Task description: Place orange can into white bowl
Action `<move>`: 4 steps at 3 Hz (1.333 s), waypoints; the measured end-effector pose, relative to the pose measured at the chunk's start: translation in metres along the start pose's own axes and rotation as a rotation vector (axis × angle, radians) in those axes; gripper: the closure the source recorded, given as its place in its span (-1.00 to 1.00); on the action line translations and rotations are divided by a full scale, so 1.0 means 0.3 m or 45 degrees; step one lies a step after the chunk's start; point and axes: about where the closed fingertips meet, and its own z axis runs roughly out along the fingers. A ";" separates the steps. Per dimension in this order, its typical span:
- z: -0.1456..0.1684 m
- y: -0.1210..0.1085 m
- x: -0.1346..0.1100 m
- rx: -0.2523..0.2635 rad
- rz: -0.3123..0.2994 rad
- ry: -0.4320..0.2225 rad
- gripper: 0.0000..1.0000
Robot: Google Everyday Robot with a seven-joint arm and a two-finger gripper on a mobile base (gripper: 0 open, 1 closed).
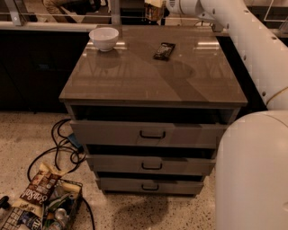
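Note:
The white bowl (104, 38) stands on the brown table (153, 76) near its back left corner. The orange can (154, 11) hangs in the air at the top edge of the view, above the table's back edge and to the right of the bowl. My gripper (157, 7) is at the end of the white arm (234, 27) that reaches in from the right. It is shut on the can, and its upper part is cut off by the frame's top edge.
A flat dark snack-bar wrapper (164, 50) lies on the table to the right of the bowl, nearer the front. The cabinet has three drawers (152, 134). Cables (63, 148) and a wire basket of snack bags (40, 202) lie on the floor at left. My white base (252, 175) fills the lower right.

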 end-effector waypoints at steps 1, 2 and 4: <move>0.061 0.096 0.030 -0.062 -0.003 0.022 1.00; 0.081 0.106 0.034 -0.076 -0.004 0.024 1.00; 0.223 0.174 0.046 -0.151 -0.031 0.039 1.00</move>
